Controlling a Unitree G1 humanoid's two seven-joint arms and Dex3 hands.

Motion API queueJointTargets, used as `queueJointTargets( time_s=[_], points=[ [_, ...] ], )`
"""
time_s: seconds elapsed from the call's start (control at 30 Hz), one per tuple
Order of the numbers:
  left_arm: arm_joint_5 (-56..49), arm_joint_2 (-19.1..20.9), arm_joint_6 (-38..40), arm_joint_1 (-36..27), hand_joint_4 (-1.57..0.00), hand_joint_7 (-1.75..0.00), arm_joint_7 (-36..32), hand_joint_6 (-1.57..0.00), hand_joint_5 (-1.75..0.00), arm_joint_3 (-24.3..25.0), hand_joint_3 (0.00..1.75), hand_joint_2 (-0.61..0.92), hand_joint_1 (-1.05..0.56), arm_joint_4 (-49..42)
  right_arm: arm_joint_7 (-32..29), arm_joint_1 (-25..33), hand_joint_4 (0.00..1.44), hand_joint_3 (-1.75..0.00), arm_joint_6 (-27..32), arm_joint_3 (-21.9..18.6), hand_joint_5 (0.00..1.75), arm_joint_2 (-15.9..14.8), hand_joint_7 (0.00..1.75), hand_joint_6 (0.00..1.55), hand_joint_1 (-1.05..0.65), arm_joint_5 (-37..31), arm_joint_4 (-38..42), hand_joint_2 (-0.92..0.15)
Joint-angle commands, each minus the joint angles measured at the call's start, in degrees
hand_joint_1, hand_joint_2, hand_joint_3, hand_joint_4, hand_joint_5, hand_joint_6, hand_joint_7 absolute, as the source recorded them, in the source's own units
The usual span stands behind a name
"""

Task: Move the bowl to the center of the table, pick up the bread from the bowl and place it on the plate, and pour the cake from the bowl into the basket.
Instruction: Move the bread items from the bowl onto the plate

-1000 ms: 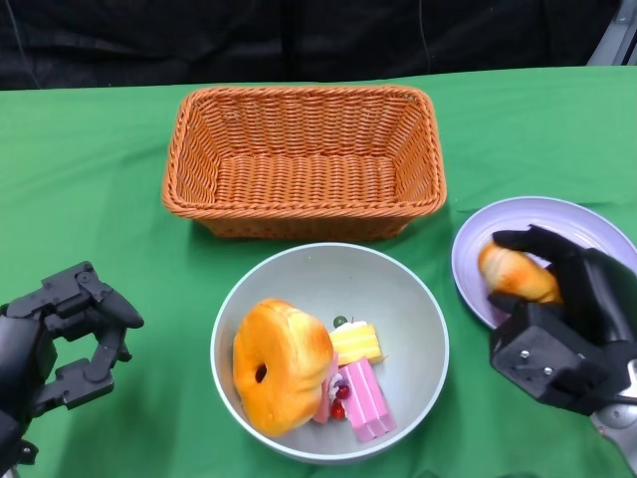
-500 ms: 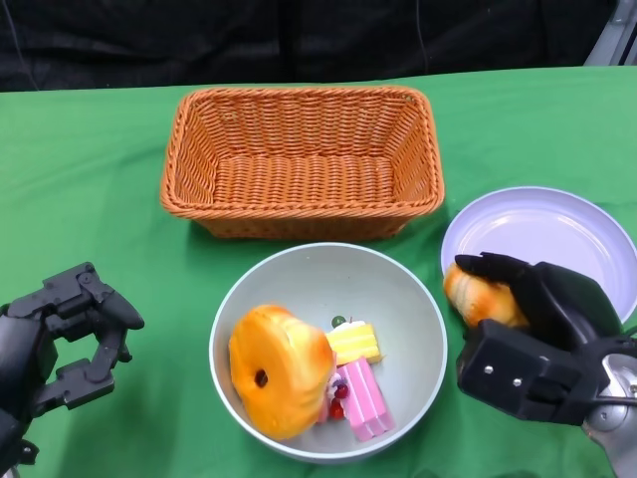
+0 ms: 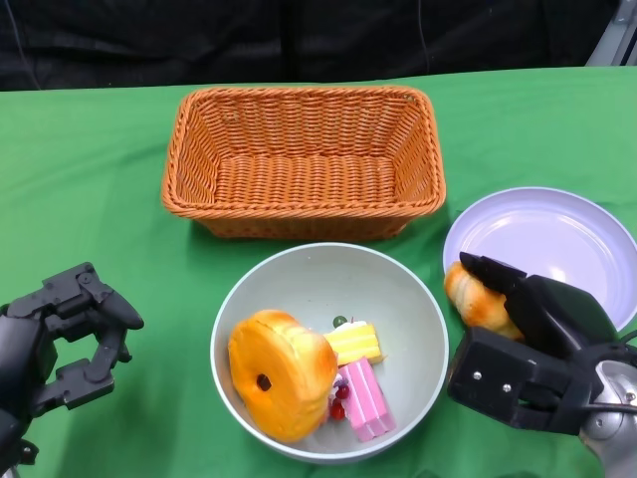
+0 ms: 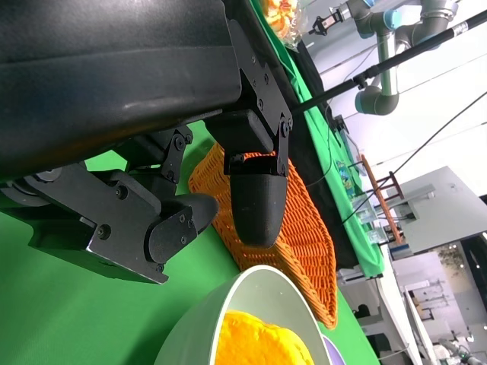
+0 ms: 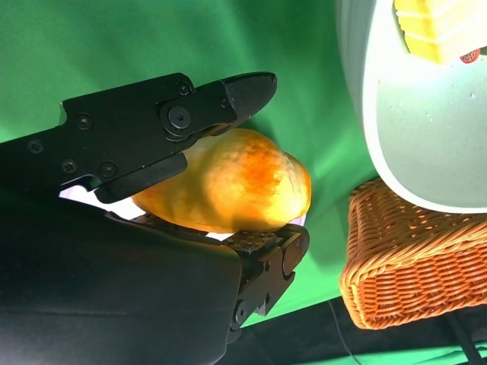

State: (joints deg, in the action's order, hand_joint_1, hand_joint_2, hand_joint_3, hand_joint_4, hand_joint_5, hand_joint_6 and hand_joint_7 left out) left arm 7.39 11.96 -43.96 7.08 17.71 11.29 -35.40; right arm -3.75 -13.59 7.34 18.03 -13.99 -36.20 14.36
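Observation:
A grey bowl [image 3: 317, 275] stands mid-table in front of the basket. It holds a round golden bread [image 3: 281, 373], a yellow cake slice [image 3: 355, 342] and a pink cake slice [image 3: 364, 398]. My right hand [image 3: 532, 344] has a small orange bread roll [image 3: 478, 297] between its open fingers, low over the gap between the bowl and the lilac plate [image 3: 557, 234], at the plate's left rim. The right wrist view shows the roll [image 5: 228, 182] loose between the spread fingers, with the bowl [image 5: 426, 144] beside it. At the lower left my left hand [image 3: 55, 344] hovers, fingers nearly closed, holding nothing.
The orange wicker basket [image 3: 304, 164] sits behind the bowl, nothing inside it. A green cloth [image 3: 90, 199] covers the table, with bare cloth left of the basket and bowl. The left wrist view shows the basket [image 4: 304, 228] and bowl rim [image 4: 221, 319] beyond the left hand's fingers.
My right hand has carried the roll leftward from above the plate to its left rim, closer to the bowl. The left hand has stayed still.

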Motion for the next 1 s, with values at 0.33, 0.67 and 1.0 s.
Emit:
queueJointTargets(
  time_s=[0.33,0.67,1.0],
  points=[
    [-0.49,1.48,0.37,-0.24,-0.77,-1.31,-0.5,-0.78,-1.63,0.25,0.97,0.65,0.03,0.02,-6.65,1.87,0.23,-0.13,-0.54,-0.69,0.0,0.47,0.0,0.26,-0.73,-0.36,-1.64,-0.92],
    [-0.24,1.55,0.89,-0.27,-0.76,-1.32,-0.18,-0.77,-1.65,0.18,1.02,0.62,0.02,0.21,-10.62,3.24,0.19,-0.15,-5.88,-3.47,0.01,0.78,0.0,0.21,-0.75,2.79,-3.54,-0.92],
    [-0.62,1.65,0.13,-0.13,-0.77,-1.34,-0.28,-0.76,-1.65,0.12,1.05,0.6,0.02,-0.24,-10.15,4.27,0.23,-0.18,-6.66,-5.33,0.03,0.2,0.02,0.26,-0.77,2.55,-7.14,-0.92]
  ],
)
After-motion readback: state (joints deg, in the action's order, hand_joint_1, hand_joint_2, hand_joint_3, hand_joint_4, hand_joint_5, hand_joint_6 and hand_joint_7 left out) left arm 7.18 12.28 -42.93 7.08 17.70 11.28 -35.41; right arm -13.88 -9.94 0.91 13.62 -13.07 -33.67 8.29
